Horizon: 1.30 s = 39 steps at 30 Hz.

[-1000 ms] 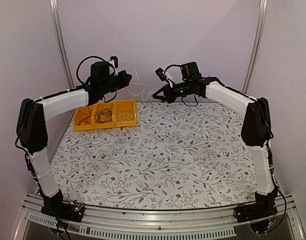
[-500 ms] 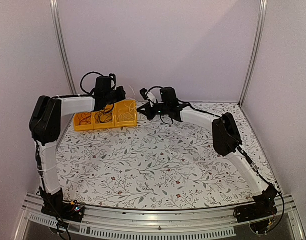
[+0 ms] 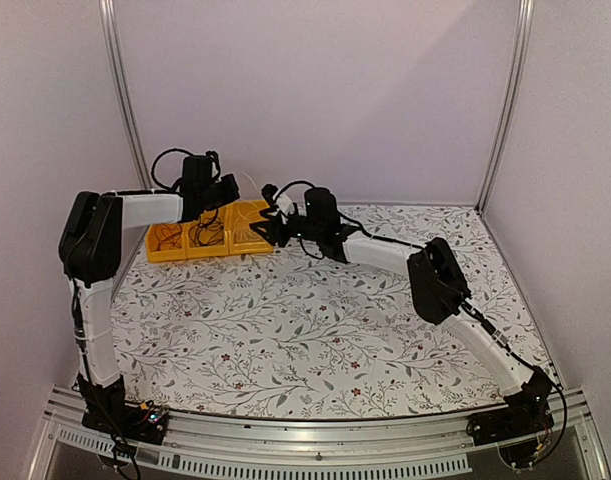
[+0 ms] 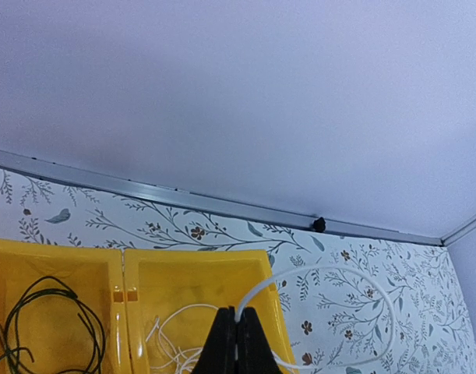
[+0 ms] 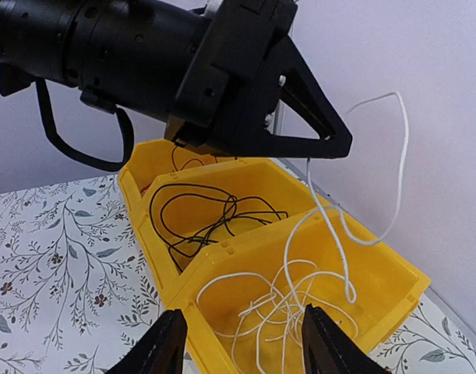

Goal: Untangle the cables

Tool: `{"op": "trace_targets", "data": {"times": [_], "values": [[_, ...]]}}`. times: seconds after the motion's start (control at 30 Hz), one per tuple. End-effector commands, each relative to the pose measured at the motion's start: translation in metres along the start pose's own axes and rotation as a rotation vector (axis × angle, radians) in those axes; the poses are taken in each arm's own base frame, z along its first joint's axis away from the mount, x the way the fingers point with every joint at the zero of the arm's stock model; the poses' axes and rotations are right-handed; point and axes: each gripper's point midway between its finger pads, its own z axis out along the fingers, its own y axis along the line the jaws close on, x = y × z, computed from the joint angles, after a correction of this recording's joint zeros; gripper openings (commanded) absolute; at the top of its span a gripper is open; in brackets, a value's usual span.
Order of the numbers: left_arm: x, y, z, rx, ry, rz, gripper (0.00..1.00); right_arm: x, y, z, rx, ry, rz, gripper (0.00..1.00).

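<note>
The left gripper (image 4: pixel 238 331) was clenched on the white cable (image 4: pixel 331 269) and hovered over the rightmost bin (image 4: pixel 191 284). From the pinch, one strand dropped near-upright into the heap of white cable in that bin. A free loop arched out to the right, past the rim and over the table (image 5: pixel 58 234).

The right gripper (image 5: pixel 245 347) was released, with nothing between its fingers. It sat low at that bin's near wall, pointing in. The heap lay just ahead of and below its jaws, the hanging strand ahead and slightly right (long axis upright, so a sideways pinch would suit, I judged). The right arm was nearer the heap.

The black cable (image 5: pixel 199 214) lay coiled in the middle bin (image 5: pixel 156 234), apart from the white. The back wall (image 4: pixel 222 93) stood close behind the bins and the left gripper crowded overhead. Open table lay right and near.
</note>
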Motion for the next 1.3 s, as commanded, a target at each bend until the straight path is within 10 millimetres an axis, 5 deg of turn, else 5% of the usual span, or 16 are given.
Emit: {"op": "trace_targets", "data": {"times": [0.0,0.1,0.13,0.3,0.47,0.6,0.83,0.97,1.1,1.17,1.27], "values": [[0.001,0.014,0.016,-0.025,0.001,-0.033,0.00,0.011,0.005,-0.018,0.006,0.099,-0.045,0.55],[0.003,0.013,0.026,-0.013,0.005,-0.024,0.00,-0.005,0.012,-0.050,-0.011,0.109,-0.079,0.56],[0.006,0.011,0.029,0.004,0.016,-0.025,0.00,-0.037,0.014,-0.063,-0.016,0.079,-0.093,0.56],[0.023,0.010,0.039,-0.009,0.055,-0.010,0.01,-0.082,0.034,-0.118,-0.087,0.117,-0.061,0.58],[0.045,0.007,0.046,-0.048,0.101,0.018,0.06,-0.093,0.055,-0.168,-0.118,0.209,-0.050,0.60],[0.056,0.004,0.048,-0.071,0.142,0.012,0.22,-0.104,0.067,-0.208,-0.100,0.261,-0.064,0.61],[0.051,-0.008,0.014,-0.120,0.179,0.053,0.40,-0.119,0.071,-0.270,-0.052,0.316,-0.104,0.66],[0.037,-0.018,-0.020,-0.107,0.199,0.041,0.44,-0.120,0.049,-0.299,0.025,0.343,-0.063,0.72],[0.005,-0.036,-0.071,-0.065,0.153,0.098,0.53,-0.118,0.003,-0.335,0.166,0.364,0.027,0.79],[-0.007,-0.046,-0.097,-0.035,0.142,0.159,0.94,-0.119,-0.016,-0.351,0.207,0.373,0.073,0.83],[-0.019,-0.068,-0.135,0.023,0.130,0.241,1.00,-0.124,-0.061,-0.369,0.447,0.385,0.097,0.85]]}}
